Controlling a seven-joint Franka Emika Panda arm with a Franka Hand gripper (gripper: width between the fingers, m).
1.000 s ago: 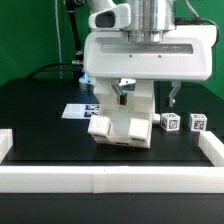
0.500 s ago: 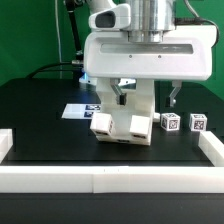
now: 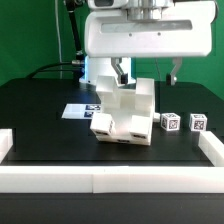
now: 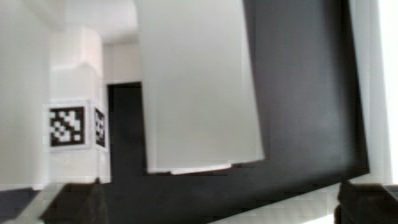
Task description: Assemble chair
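While the gripper [image 3: 148,72] hovers with its fingers [image 3: 120,72] spread wide and nothing between them, the partly built chair [image 3: 124,118] stands on the black table [image 3: 40,110] directly below, apart from both fingertips. Its upper slab [image 3: 140,96] on the exterior view's right stands upright between the lines of the two fingers, so a straight descent would, I judge, straddle that slab. Two small tagged blocks [image 3: 171,122] sit near the chair on the exterior view's right, clear of the jaws. The chair hides part of the marker board [image 3: 78,110]. In the wrist view a pale slab [image 4: 196,90] of the chair fills the middle of the frame, and only one tag [image 4: 70,125] reads clearly.
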